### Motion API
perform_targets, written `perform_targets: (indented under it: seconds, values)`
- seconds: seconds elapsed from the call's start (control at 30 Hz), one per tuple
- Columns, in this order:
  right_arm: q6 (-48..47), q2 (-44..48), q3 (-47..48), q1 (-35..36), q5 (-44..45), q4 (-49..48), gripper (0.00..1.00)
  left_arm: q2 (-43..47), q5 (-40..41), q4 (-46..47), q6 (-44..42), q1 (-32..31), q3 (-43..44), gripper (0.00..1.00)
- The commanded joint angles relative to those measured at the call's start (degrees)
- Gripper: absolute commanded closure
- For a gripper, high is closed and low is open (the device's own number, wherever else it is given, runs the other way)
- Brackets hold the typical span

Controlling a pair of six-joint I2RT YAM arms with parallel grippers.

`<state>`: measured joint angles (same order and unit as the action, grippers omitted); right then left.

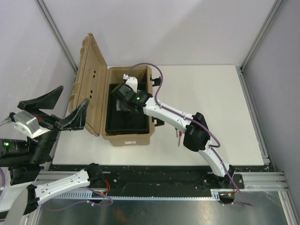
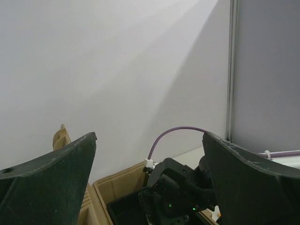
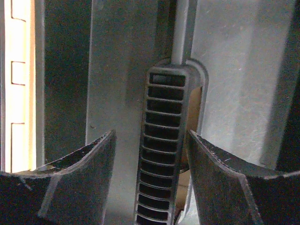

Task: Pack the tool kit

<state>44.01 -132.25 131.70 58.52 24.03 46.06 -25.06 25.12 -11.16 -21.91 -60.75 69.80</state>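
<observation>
Right wrist alone shows a ribbed grip [image 3: 161, 108] free between the right gripper's [image 3: 151, 136] parted fingers. Left gripper [image 1: 72, 96] gapes, raised beside the lid [image 1: 93, 79].

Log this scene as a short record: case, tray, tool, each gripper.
case: large tan ribbed plastic case, lid open to the left
tray: black plastic tray inside the case
tool: black ribbed tool handle lying in the tray
right gripper: open, inside the case, fingers apart on either side of the handle
left gripper: open, empty, raised beside the lid
</observation>
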Motion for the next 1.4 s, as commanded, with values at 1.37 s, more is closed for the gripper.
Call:
perform_targets:
  seconds: [1.37]
  values:
    - [-21.6, -7.7, 1.6, -0.2, -1.0, 9.6, 0.31, -0.4, 1.6, 1.5, -2.3, -0.3, -0.1, 0.01]
